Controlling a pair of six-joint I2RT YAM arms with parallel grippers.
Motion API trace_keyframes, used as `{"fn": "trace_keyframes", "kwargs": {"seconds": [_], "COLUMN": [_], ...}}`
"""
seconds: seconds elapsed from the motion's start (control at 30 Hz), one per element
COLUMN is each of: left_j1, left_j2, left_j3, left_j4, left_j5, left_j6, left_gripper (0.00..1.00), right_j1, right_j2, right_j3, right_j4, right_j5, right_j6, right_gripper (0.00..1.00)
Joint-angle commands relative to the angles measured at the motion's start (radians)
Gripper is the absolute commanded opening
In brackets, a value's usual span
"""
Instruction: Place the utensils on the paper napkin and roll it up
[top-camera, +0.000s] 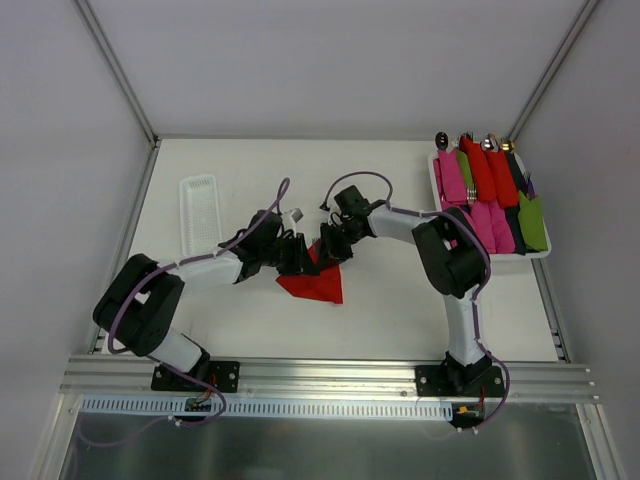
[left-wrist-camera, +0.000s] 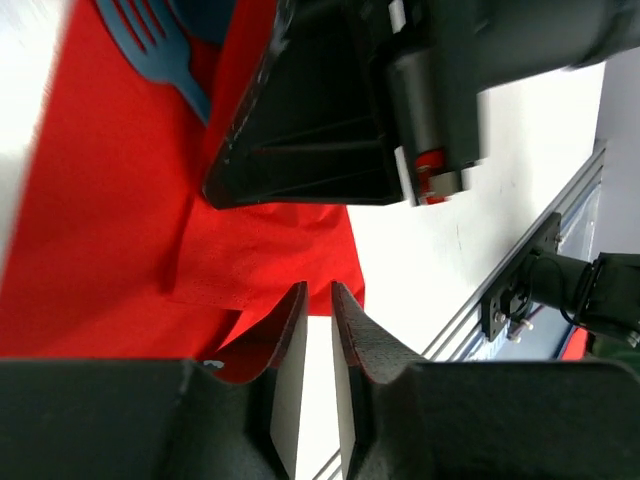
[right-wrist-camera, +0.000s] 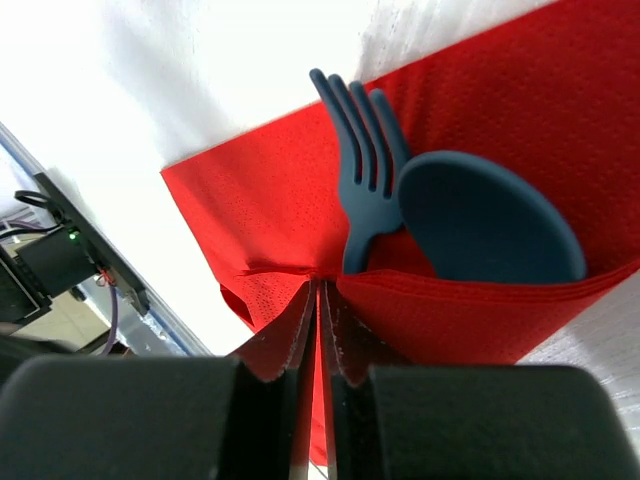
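The bright-red paper napkin (top-camera: 318, 287) lies mid-table, with one flap folded over. A dark blue fork (right-wrist-camera: 362, 170) and spoon (right-wrist-camera: 485, 220) lie on it, their handles tucked under that fold. My right gripper (right-wrist-camera: 320, 285) is shut, pinching the folded edge of the napkin (right-wrist-camera: 270, 210). It shows from above as the right gripper (top-camera: 331, 248). My left gripper (left-wrist-camera: 318, 290) hovers at the napkin's (left-wrist-camera: 110, 220) near edge, its jaws a narrow gap apart with only white table between them. Seen from above, the left gripper (top-camera: 303, 256) sits close beside the right one. The fork (left-wrist-camera: 160, 45) shows at the top left of my left wrist view.
A white tray (top-camera: 545, 253) at the back right holds several rolled bundles (top-camera: 490, 195) in pink, red and green. A clear ribbed tray (top-camera: 198, 212) lies at the back left. An aluminium rail (top-camera: 320, 375) runs along the near edge.
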Motion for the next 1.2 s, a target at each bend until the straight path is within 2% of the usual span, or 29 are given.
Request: {"fn": "trace_keyframes", "kwargs": {"seconds": [0.0,0.37,0.53,0.77,1.17], "left_j1": [-0.034,-0.040,-0.040,-0.040,-0.040], "left_j2": [0.063,0.201,0.261,0.284,0.293], "left_j3": [-0.028,-0.034,-0.025,-0.045,-0.031], "left_j4": [0.137,0.207,0.126,0.095,0.089], "left_j5": [-0.002,-0.085,-0.125,-0.130,-0.128], "left_j6": [-0.087,-0.162,-0.188,-0.205,-0.208], "left_gripper": [0.14,0.08,0.00,0.00,0.00], "right_j1": [-0.015,-0.022,-0.030,-0.044,-0.016], "right_j2": [0.041,0.035,-0.014,-0.125,-0.103], "right_j3": [-0.010,-0.015,-0.006,0.069,0.117], "right_j4": [-0.033,-0.017,0.014,-0.016,-0.105], "right_j5": [0.055,0.005,-0.046,0.018,0.147], "right_j6": [-0.004,0.002,0.013,-0.031,-0.119], "right_gripper": [0.08,0.08,0.11,0.20,0.13]}}
